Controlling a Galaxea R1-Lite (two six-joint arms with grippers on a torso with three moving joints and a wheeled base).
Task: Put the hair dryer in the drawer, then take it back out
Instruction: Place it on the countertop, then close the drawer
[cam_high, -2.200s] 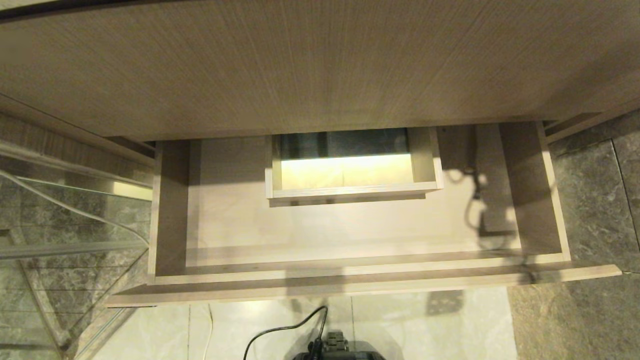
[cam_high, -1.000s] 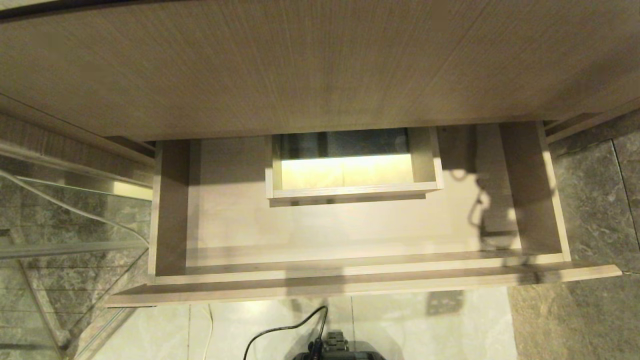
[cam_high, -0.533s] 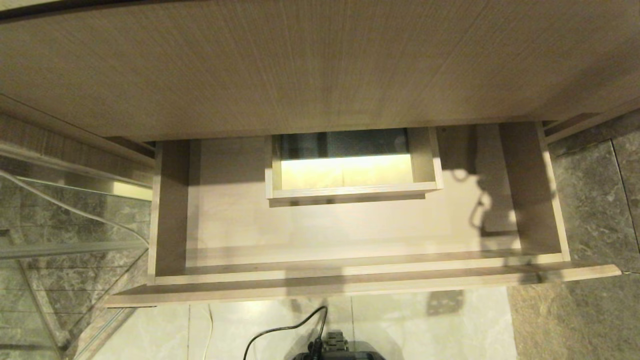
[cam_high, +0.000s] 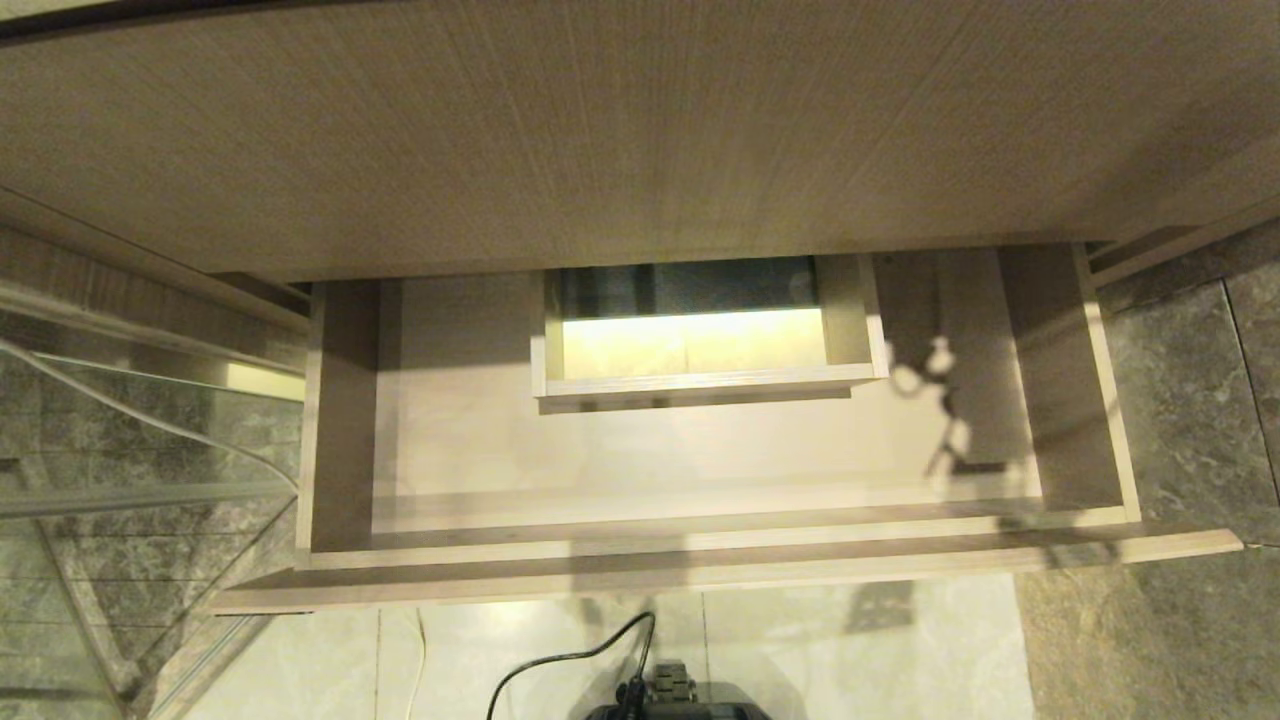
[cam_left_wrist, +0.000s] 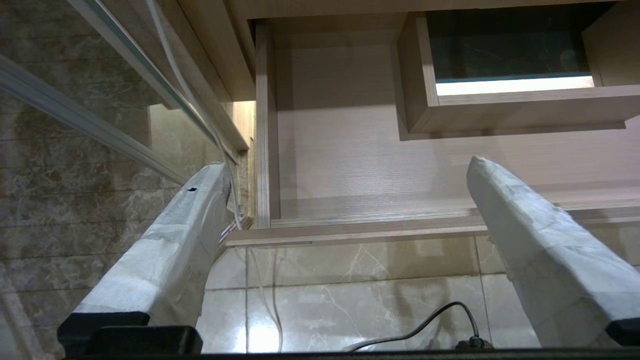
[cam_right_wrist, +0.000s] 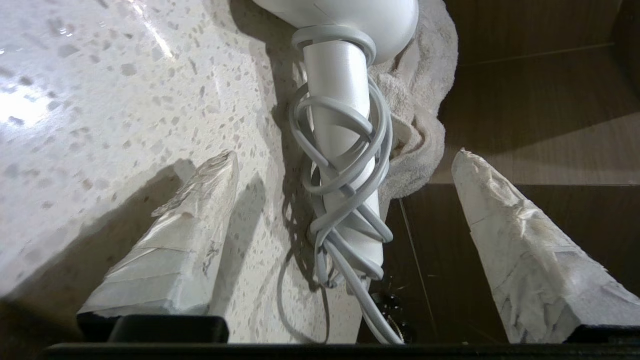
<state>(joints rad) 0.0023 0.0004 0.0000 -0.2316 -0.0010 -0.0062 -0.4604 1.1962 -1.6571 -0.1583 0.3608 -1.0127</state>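
The drawer (cam_high: 700, 570) stands pulled out below the cabinet, and nothing lies on its beige wood-grain floor (cam_left_wrist: 350, 165). The hair dryer (cam_right_wrist: 350, 75) is white and lies on a speckled countertop (cam_right_wrist: 125, 75), seen only in the right wrist view. Its handle sticks out past the counter edge, with the grey cord (cam_right_wrist: 340, 200) wound round it. My right gripper (cam_right_wrist: 346, 154) is open, one finger on each side of the handle and neither touching it. My left gripper (cam_left_wrist: 346, 162) hangs open with nothing in it, over the floor in front of the drawer's left part.
A boxed cut-out (cam_high: 700, 340) sits mid-back in the drawer. A beige towel (cam_right_wrist: 425, 100) lies under the dryer's body. A glass panel (cam_high: 130, 450) stands left of the drawer. A black cable (cam_high: 570, 660) lies on the pale floor tiles (cam_high: 850, 660) in front.
The cord-shaped shadow on the right of the drawer floor has shifted slightly to the left. The drawer itself has not moved.
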